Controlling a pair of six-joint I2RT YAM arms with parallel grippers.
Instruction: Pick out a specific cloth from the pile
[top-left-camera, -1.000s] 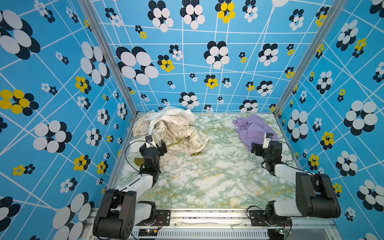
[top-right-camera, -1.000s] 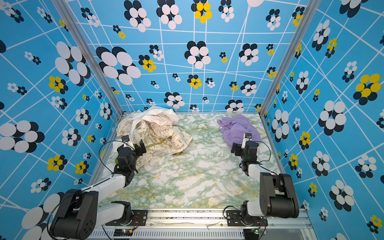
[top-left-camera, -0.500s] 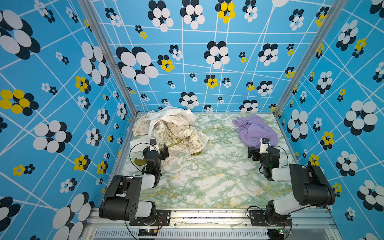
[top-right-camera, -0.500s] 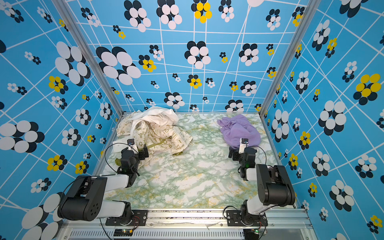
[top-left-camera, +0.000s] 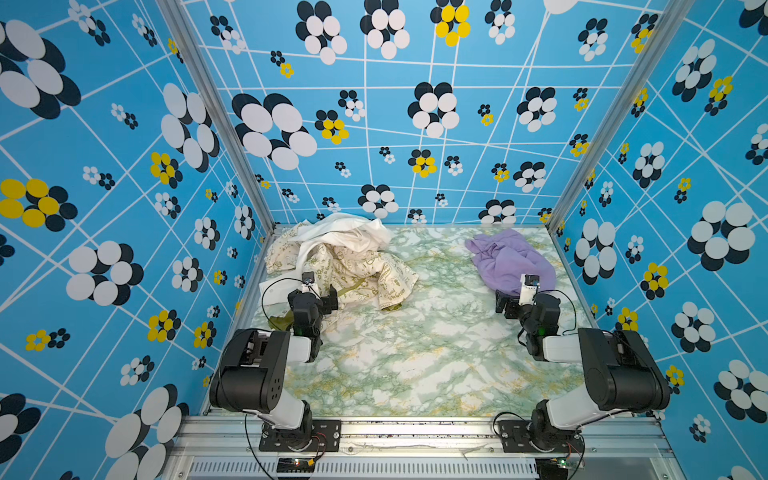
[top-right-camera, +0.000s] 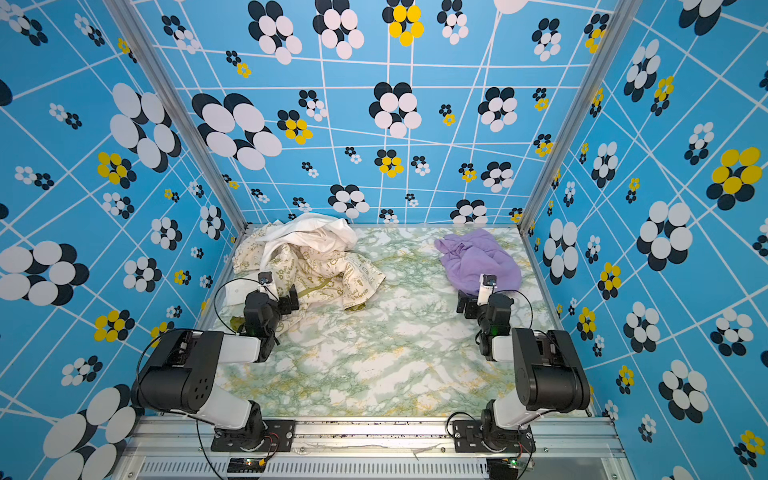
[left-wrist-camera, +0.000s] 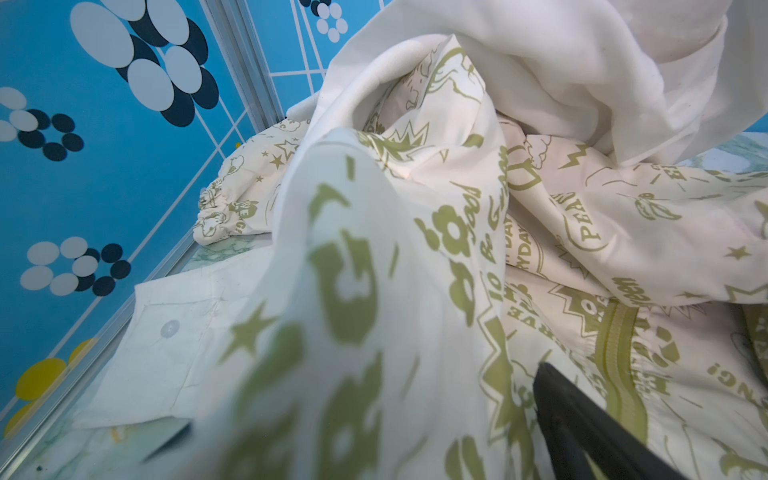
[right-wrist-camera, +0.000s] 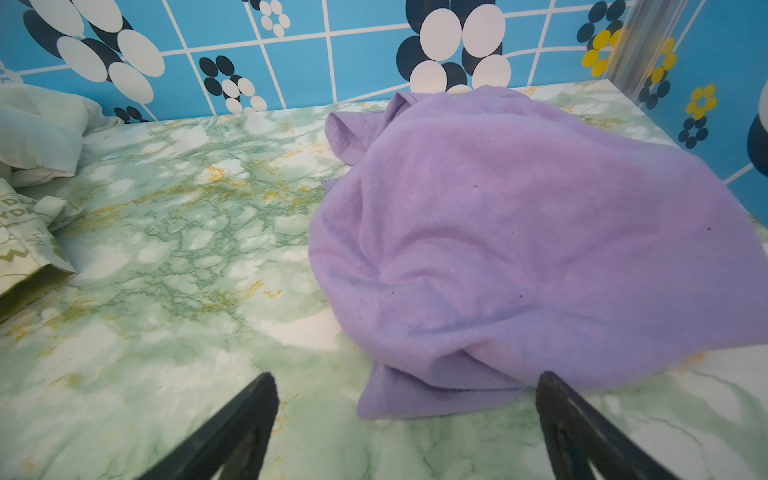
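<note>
Lavender cloth (top-left-camera: 509, 259) lies crumpled by the far right corner, well apart from the pile (top-left-camera: 340, 257). Soft, light, limp; I judge its near folded hem the best pinch. Right gripper (right-wrist-camera: 405, 376) gapes empty at that hem; left gripper (top-left-camera: 322, 301) equally wide at the pile's edge.

Cream cloth (left-wrist-camera: 623, 199) in the pile (left-wrist-camera: 582, 62), green print, left wrist view, "PEA" right of centre, "Be" and "YDAY" at centre, other lettering also showing

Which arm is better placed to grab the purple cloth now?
Right. The right pincer, open, faces the purple cloth at its near edge; the left pincer is at the pile, across the table.
</note>
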